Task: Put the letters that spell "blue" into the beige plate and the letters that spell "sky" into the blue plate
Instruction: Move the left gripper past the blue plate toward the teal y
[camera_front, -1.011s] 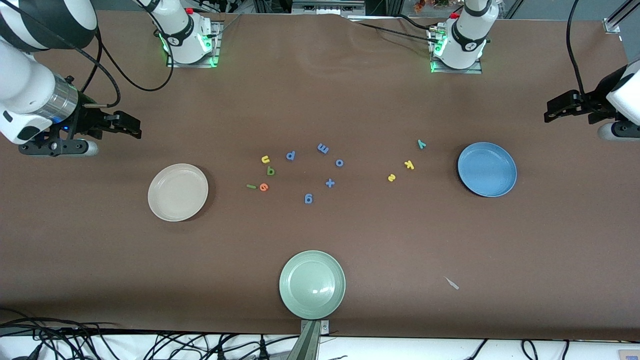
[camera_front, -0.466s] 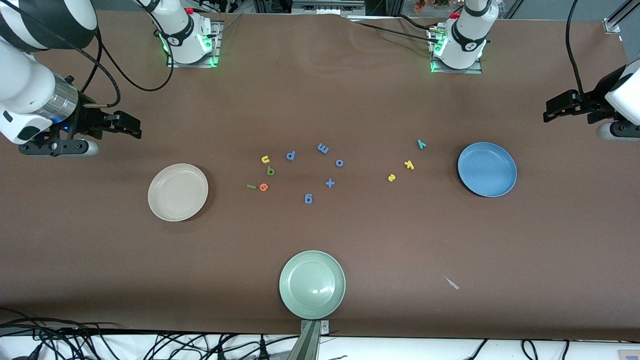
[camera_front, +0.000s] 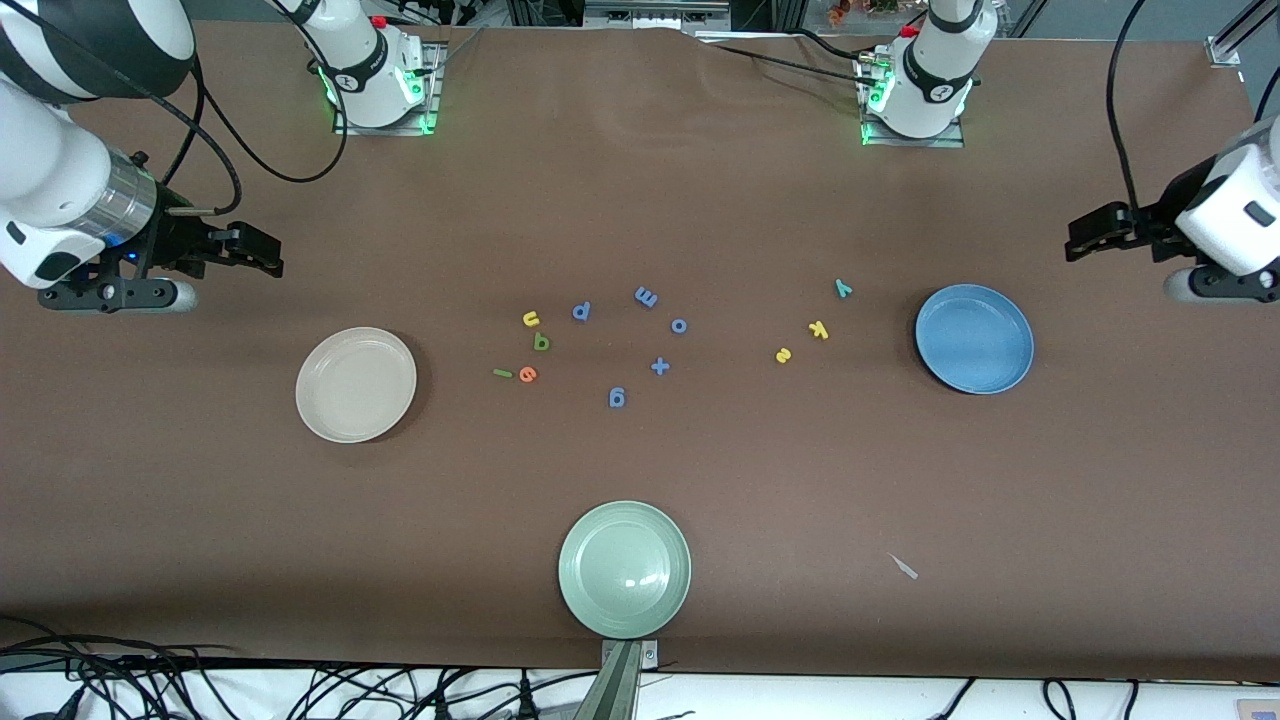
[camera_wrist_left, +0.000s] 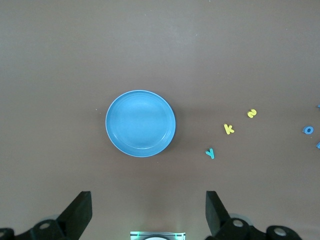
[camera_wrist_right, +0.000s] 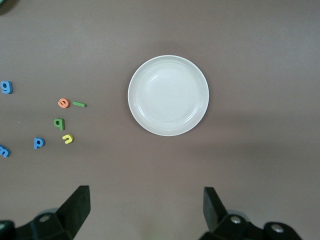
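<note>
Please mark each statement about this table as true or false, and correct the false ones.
1. The beige plate holds no letters. True.
2. The yellow s lies in the blue plate. False: it lies on the table beside the yellow k.
3. The left gripper has open jaws and holds nothing. True.
4. The orange e touches the green plate. False: it is apart from it, next to the green l.
5. The right gripper grips a letter. False: it holds nothing.

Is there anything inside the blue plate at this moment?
No. The blue plate holds nothing: its whole inner surface shows, uncovered. The yellow s, yellow k and teal y lie on the table beside it.
</note>
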